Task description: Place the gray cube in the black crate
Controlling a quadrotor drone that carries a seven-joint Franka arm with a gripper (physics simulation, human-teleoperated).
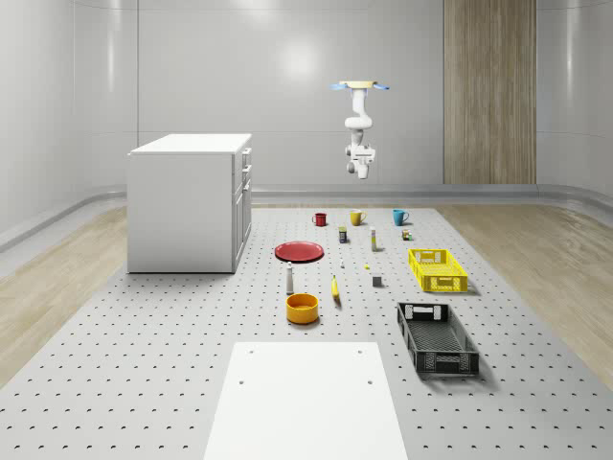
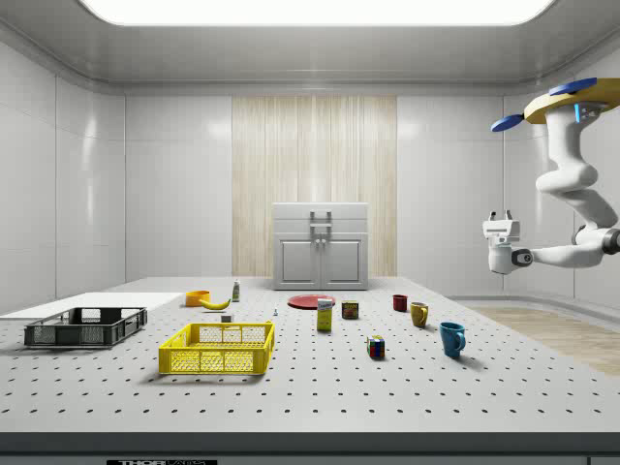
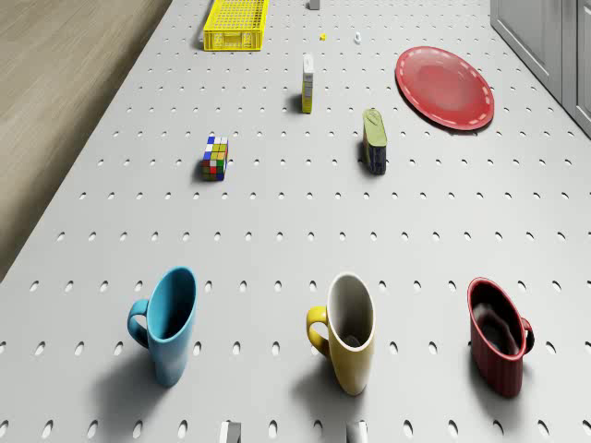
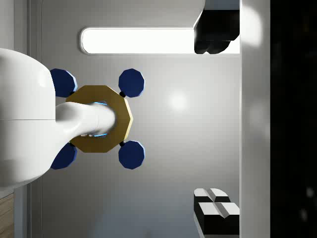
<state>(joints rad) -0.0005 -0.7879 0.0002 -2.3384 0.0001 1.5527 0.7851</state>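
Drone point(image 1: 361, 86) hovers high in the upper middle of the whole-scene view, over the far end of the perforated table point(image 1: 144, 383) near a row of three mugs point(image 1: 356, 218), its arm folded beneath it. The gripper point(image 1: 362, 173) hangs in open air well above the table, its fingers point(image 4: 215, 213) spread wide and holding nothing. The gray cube point(image 1: 377, 281) sits untouched on the table right of centre in the whole-scene view, just beside the yellow crate point(image 1: 438, 269) and well apart from the robot. The black crate point(image 1: 437, 337), at lower right of that view, looks to have nothing in it. Judged from this, the task has barely begun: approach, descent, grasp, carry and release all remain
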